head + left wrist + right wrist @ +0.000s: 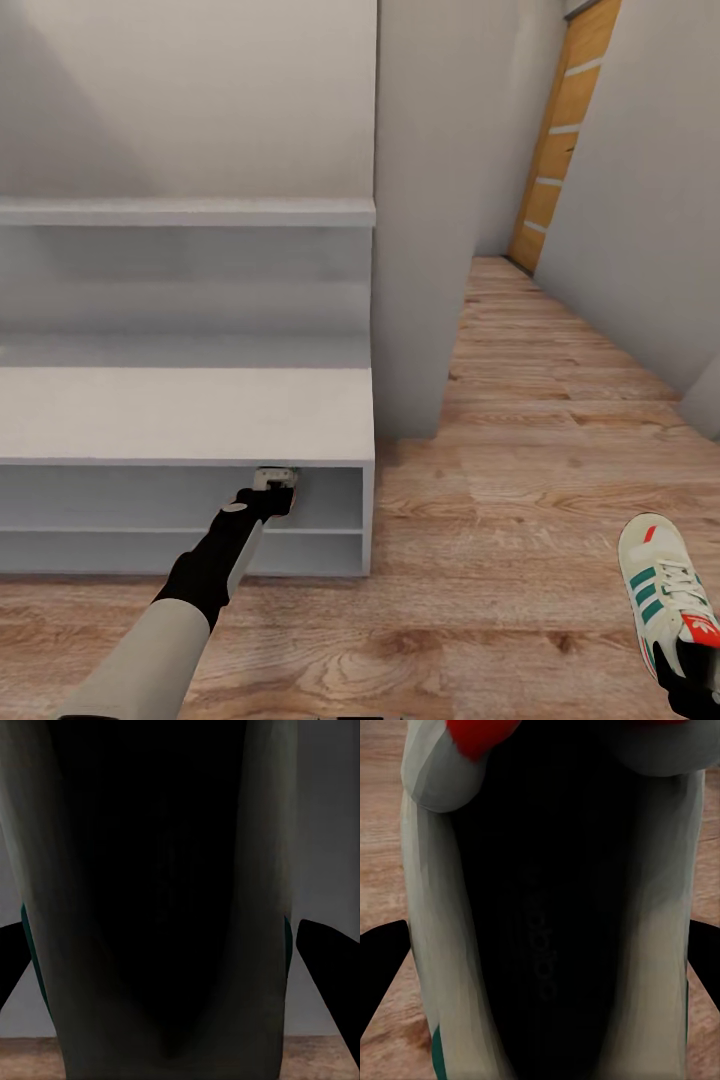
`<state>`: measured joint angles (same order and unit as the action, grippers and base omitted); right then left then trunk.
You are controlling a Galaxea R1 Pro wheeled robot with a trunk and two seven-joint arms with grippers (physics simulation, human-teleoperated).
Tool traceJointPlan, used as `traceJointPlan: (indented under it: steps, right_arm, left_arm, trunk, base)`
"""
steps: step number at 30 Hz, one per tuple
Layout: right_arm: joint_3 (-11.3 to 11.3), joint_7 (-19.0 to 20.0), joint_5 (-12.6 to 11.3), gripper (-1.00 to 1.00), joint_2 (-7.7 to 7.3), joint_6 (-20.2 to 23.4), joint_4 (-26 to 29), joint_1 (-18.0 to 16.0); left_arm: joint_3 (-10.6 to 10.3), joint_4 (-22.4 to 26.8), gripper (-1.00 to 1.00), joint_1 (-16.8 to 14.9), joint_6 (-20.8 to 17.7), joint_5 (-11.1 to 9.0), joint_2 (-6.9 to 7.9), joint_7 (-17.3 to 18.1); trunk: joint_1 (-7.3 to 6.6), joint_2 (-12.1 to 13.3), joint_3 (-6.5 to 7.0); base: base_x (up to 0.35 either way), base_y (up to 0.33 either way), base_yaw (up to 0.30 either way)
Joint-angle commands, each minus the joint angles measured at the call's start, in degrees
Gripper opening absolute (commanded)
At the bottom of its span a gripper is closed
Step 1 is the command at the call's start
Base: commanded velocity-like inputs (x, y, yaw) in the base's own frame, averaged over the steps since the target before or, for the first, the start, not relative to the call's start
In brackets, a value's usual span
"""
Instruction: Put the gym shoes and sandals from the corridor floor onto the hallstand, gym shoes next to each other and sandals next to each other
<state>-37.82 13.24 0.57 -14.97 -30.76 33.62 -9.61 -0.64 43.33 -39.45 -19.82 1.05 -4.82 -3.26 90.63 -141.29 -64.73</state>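
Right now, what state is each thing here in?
Left shoe: gripped by the left hand, at the mouth of the rack's upper compartment.
Right shoe: gripped by the right hand, over the floor, toe pointing away.
Rack: top and upper shelves bare.
Door: looks shut.

The left gripper (276, 478) is being held at the mouth of the upper compartment of the hallstand (180, 415), and its jaws cannot be judged. The right gripper (690, 690) is being cut off by the head view's corner, along with the heel of the gym shoe (665, 590). In both wrist views, shoe interiors are being lost in darkness.
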Motion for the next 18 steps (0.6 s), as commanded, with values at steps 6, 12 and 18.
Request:
traceJointPlan:
  steps: [6, 12, 18]
  right_arm:
    - [-0.32, 0.47, 0.02, -1.00, 0.03, -0.11, -0.05, -0.06]
    - [-0.32, 0.47, 0.04, -1.00, 0.03, -0.17, -0.05, -0.06]
    - [-0.32, 0.47, 0.04, -1.00, 0.03, -0.16, -0.05, -0.06]
  left_arm:
    - [-0.07, 0.09, -1.00, -0.05, -0.31, 0.10, 0.01, -0.17]
    - [-0.07, 0.09, -1.00, -0.03, -0.31, 0.10, 0.05, -0.17]
    - [-0.07, 0.09, -1.00, -0.01, -0.31, 0.10, 0.09, -0.17]
  trunk:
    - [-0.01, -0.02, -0.05]
    - [-0.01, -0.02, -0.05]
    - [-0.01, -0.02, -0.05]
  base:
    - [0.035, 0.000, 0.000]
    - [0.133, 0.000, 0.000]
    - [0.026, 0.000, 0.000]
